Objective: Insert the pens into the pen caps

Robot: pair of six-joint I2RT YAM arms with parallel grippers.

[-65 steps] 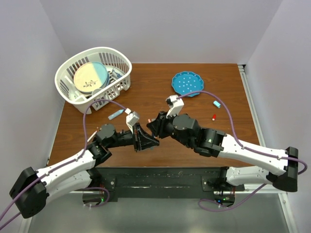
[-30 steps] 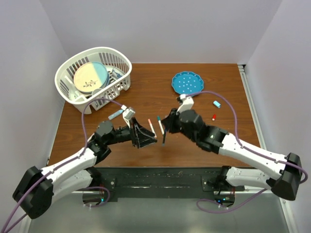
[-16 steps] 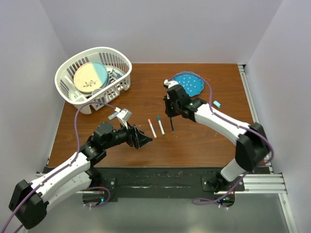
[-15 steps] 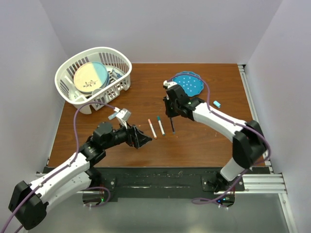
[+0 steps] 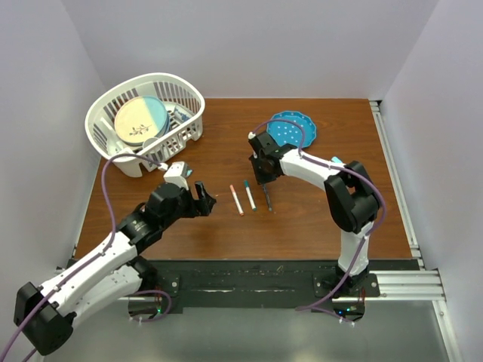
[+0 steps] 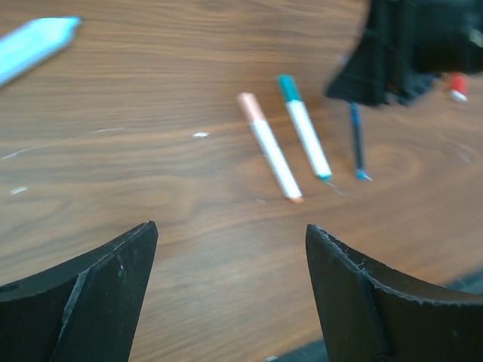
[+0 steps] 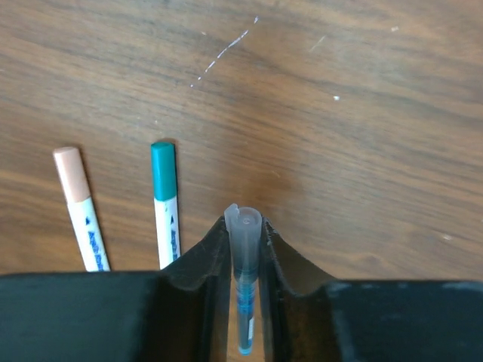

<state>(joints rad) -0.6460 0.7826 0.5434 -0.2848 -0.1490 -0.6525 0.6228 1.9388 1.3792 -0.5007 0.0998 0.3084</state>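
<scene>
Between your right fingers (image 7: pixel 198 265): the far end of the dark blue pen (image 7: pixel 243 320), which wears a pale grey cap (image 7: pixel 243 221). The fingers stand narrow, one close on each side of it.
Right grip: from the wrist view you cannot tell whether the pads press the pen or only flank it.
Right gripper (image 5: pixel 264 177): points down at the table (image 5: pixel 317 219) near its middle. The pen is tilted, its far end up off the wood, and runs toward you from under it.
Left fingers (image 6: pixel 98 294): spread wide, with only bare wood between them.
Left gripper (image 5: pixel 205 197): well above the table, left of the pens and facing them, near but not touching.
Row of pens: the teal-ended pen (image 7: pixel 166 204) lies just left of the blue one, and the pink-ended pen (image 7: pixel 79 204) lies left of that. Both have white barrels with the coloured ends at the far side. All three are roughly parallel and apart.
Light blue pen (image 6: pixel 34 49): thicker, lying alone on the wood, off to the left of the row.
Loose caps: a small red piece (image 6: pixel 456 84) shows blurred beyond your right gripper, and a light blue cap (image 5: pixel 335 160) shows at the far edge of your right arm.
Blue dish (image 5: pixel 298 132): just beyond the right gripper.
Basket (image 5: pixel 113 105): white, at the far left corner, holding a round plate (image 5: pixel 139 121) in cream and light blue.
</scene>
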